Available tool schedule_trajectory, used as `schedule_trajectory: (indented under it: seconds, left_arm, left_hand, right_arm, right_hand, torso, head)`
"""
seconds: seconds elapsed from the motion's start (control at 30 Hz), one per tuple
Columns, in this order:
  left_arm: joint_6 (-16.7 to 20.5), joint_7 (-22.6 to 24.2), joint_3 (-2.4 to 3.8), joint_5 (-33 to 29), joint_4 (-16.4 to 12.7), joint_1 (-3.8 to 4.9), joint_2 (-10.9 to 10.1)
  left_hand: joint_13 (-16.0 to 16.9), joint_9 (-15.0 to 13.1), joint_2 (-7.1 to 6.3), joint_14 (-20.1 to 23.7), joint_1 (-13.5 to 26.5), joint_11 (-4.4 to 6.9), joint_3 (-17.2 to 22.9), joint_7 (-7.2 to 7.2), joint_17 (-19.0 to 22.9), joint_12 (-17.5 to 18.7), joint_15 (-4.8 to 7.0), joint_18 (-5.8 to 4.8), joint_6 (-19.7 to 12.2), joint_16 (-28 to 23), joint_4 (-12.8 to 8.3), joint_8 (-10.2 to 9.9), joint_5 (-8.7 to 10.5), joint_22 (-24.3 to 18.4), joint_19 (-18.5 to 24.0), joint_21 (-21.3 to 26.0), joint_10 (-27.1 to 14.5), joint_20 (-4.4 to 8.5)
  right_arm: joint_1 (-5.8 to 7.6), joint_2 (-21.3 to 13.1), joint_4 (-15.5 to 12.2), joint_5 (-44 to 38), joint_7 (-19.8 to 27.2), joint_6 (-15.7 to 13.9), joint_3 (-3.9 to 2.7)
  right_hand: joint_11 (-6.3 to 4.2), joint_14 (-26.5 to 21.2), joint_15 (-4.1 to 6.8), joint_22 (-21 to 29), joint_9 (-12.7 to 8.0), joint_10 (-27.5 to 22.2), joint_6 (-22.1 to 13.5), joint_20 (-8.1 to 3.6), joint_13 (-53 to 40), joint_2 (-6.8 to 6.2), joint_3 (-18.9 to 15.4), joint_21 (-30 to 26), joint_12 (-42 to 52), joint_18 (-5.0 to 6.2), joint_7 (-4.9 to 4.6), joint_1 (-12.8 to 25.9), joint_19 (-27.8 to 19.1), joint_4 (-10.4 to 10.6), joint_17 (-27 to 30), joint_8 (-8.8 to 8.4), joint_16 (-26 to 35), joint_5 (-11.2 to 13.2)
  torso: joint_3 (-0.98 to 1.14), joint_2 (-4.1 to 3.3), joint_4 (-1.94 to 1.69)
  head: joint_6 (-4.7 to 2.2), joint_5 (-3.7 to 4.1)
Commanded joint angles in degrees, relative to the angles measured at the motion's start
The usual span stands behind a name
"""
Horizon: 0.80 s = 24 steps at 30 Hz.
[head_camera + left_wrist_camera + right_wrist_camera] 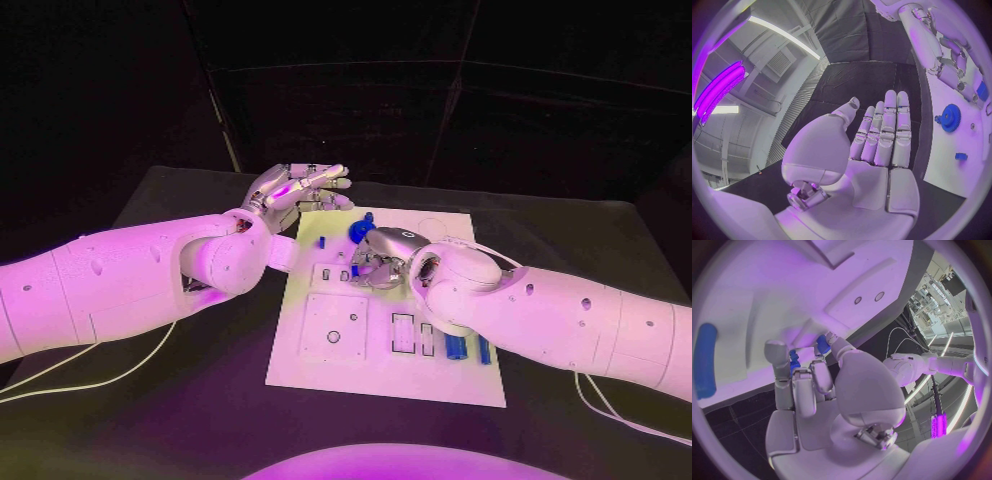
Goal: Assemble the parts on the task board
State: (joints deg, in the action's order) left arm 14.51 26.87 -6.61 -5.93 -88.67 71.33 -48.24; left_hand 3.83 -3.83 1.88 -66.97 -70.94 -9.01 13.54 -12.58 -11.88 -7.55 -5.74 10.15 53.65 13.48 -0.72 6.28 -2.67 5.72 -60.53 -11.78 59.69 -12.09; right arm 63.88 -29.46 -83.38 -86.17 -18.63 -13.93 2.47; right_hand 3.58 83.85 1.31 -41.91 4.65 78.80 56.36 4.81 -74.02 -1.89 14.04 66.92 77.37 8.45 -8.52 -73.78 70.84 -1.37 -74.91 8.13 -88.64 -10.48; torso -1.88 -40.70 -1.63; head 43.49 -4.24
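The black bench carries the white task board. The left hand hovers off the board's far-left corner, fingers straight, holding nothing. The right hand pinches a small blue part over the board's middle, near a blue gear.

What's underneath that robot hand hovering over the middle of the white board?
The right hand pinches a small blue part over the task board. From above, the hand covers whatever slot lies beneath it.

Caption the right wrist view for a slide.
Silver right hand pinching a small blue part at the white task board, a long blue piece lying nearby.
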Motion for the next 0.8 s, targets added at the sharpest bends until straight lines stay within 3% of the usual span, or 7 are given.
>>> schedule_trajectory:
  seconds: [0.03,0.5,0.8]
  left_arm:
    - [-0.8,0.3,0.02,0.4,0.0,0.09,0.0]
    - [-0.8,0.3,0.02,0.4,0.2,0.09,0.0]
    - [-0.8,0.2,0.02,0.4,0.3,0.08,0.1]
  left_hand:
    - [0.0,0.1,-0.14,-0.3,0.4,-0.11,0.0,0.07,-0.1,0.4,0.02,0.29,0.4,0.0,0.4,-0.3,-0.17,-0.1,-0.4,0.3,0.3,0.13]
    - [0.0,0.1,-0.14,-0.3,0.4,-0.11,0.0,0.07,-0.1,0.4,0.02,0.29,0.4,0.0,0.4,-0.3,-0.17,-0.1,-0.4,0.3,0.3,0.13]
    - [0.0,0.1,-0.14,-0.3,0.4,-0.11,0.0,0.07,-0.1,0.4,0.02,0.29,0.4,0.0,0.4,-0.3,-0.17,-0.1,-0.4,0.3,0.3,0.13]
  right_arm:
    - [-0.47,-0.1,0.3,0.2,-1.4,3.2,0.48]
    - [-0.51,-0.2,0.0,0.0,-1.6,2.7,0.48]
    - [-0.57,-0.3,-0.1,-0.1,-1.9,0.5,0.48]
  right_hand:
    - [0.00,5.3,-0.49,0.1,-0.2,-0.6,-0.6,0.20,0.1,-0.60,0.2,-0.2,-0.2,-0.18,-0.13,0.2,-0.3,-0.1,-11.4,-0.36,0.0,0.1]
    - [0.30,5.3,-0.78,0.4,-0.3,-0.9,-1.5,0.53,0.5,-1.80,-0.3,-0.4,-0.5,-0.11,-0.39,0.9,-0.4,0.0,-11.3,-0.73,0.1,-0.7]
    - [0.54,5.3,-1.01,0.8,-0.5,-1.7,-2.7,0.77,1.2,-2.85,-1.7,-0.7,-1.1,-0.05,-0.60,2.1,-0.6,0.7,-11.1,-1.16,0.2,-0.3]
  torso:
    - [0.00,0.00,-0.03]
    - [0.01,-0.01,0.00]
    - [0.02,0.00,-0.03]
  head:
    - [0.00,0.08]
    - [0.18,0.30]
    - [0.27,0.44]
